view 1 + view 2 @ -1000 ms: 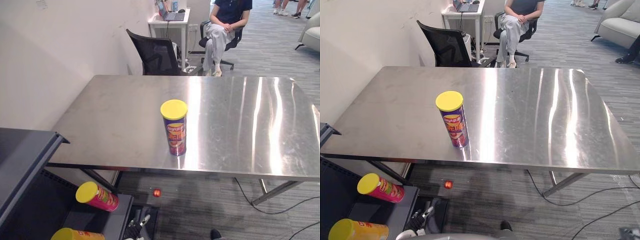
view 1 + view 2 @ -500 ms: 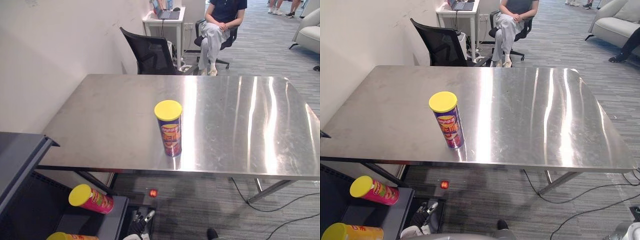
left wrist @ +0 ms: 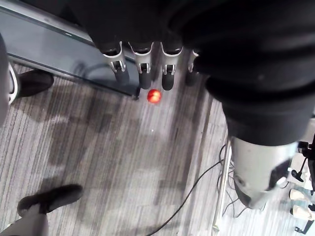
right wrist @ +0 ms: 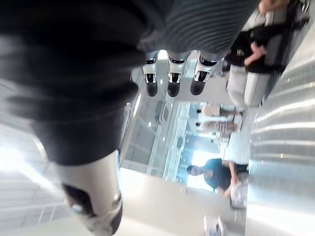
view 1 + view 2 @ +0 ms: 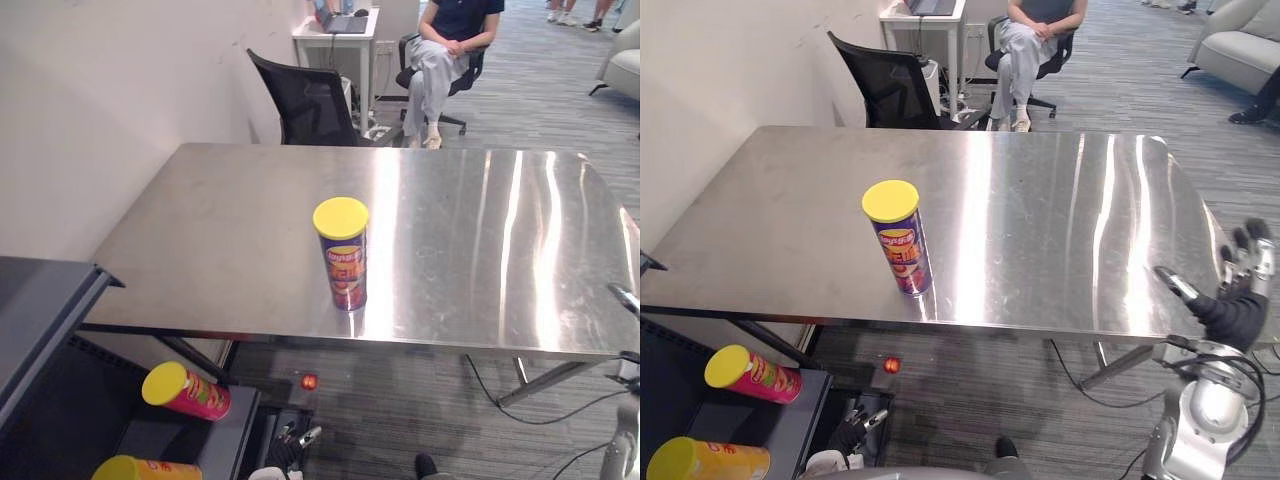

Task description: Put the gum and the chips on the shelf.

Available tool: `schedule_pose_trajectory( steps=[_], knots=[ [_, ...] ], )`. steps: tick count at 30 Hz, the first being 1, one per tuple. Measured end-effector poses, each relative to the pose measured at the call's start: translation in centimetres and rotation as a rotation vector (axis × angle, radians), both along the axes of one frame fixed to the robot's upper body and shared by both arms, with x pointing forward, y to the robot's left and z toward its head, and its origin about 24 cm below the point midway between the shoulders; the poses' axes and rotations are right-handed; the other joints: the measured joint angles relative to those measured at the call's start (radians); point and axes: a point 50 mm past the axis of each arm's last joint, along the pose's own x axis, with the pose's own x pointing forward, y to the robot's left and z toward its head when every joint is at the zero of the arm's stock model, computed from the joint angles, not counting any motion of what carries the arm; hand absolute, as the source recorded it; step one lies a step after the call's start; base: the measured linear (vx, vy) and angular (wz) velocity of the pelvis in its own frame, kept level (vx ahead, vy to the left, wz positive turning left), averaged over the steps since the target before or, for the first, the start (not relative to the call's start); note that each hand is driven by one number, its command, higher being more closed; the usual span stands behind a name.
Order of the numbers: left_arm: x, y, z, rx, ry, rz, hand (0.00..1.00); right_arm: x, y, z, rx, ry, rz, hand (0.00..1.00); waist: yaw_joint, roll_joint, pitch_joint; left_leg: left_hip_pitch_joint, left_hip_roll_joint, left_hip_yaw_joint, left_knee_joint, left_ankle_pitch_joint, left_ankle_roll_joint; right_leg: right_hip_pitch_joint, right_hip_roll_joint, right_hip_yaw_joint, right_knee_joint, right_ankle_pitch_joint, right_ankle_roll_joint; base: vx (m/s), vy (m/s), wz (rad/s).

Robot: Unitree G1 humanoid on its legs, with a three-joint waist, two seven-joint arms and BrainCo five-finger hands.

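Right eye view: right hand [image 5: 1238, 305] has come up beside the table [image 5: 1060, 220], fingers straight, empty.

Chips can [image 5: 345, 265], near edge of tabletop [image 5: 220, 240]: printed label, wording illegible. Pink can [image 5: 190, 391], left shelf [image 5: 150, 438]: print illegible.

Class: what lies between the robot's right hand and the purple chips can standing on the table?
Nothing but bare tabletop lies between the right hand, at the table's right edge, and the chips can; the right eye view shows it.
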Motion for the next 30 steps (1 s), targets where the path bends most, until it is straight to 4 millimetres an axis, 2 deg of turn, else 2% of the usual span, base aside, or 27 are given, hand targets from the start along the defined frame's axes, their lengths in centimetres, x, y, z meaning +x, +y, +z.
schedule_pose_trajectory(
  steps=[2,3,6,15,23,30],
  knots=[
    [0.0,0.1,0.0,0.006,-0.001,-0.013,0.0,0.6,1.8,-0.1,0.013,-0.003,0.123,0.0,0.001,-0.011,0.006,0.001,0.001,-0.018,0.003,0.0,0.001,0.013,-0.003,-0.016,-0.003,0.0,0.0,-0.02,-0.047,0.21],
    [0.2,0.2,0.1,0.014,-0.004,-0.028,0.0,1.0,3.0,0.0,0.025,-0.01,0.204,0.0,0.003,-0.005,0.002,0.002,0.001,-0.022,0.006,0.0,0.001,0.02,-0.005,-0.019,-0.005,0.0,0.0,-0.02,-0.04,0.11],
    [0.2,0.6,0.1,0.024,-0.002,-0.033,0.0,1.3,5.1,0.5,0.023,-0.035,0.345,0.0,0.001,-0.019,0.004,-0.009,-0.003,-0.044,0.006,0.003,0.006,0.024,-0.012,-0.037,-0.008,0.0,0.0,-0.03,-0.04,0.18],
    [0.2,0.9,0.1,0.041,0.0,-0.041,0.0,1.0,9.2,0.8,0.056,-0.044,0.68,0.0,0.003,-0.029,0.004,-0.014,-0.01,-0.076,0.006,0.008,0.012,0.04,-0.025,-0.068,-0.013,0.0,0.001,-0.02,-0.032,0.11],
    [0.0,1.0,0.0,0.042,0.014,-0.044,0.0,0.8,10.4,0.1,0.038,0.031,0.813,0.0,0.004,-0.03,0.004,-0.02,-0.01,-0.111,0.006,0.011,0.017,0.055,-0.03,-0.101,-0.014,0.0,0.001,-0.01,-0.034,0.12],
    [-0.2,1.4,0.0,0.064,0.023,-0.074,0.0,0.9,10.3,0.1,0.051,0.03,0.776,0.0,0.004,-0.034,0.005,-0.038,-0.013,-0.147,-0.005,0.03,0.021,0.056,-0.034,-0.133,-0.014,0.0,0.001,-0.02,-0.035,0.14]
  ],
)
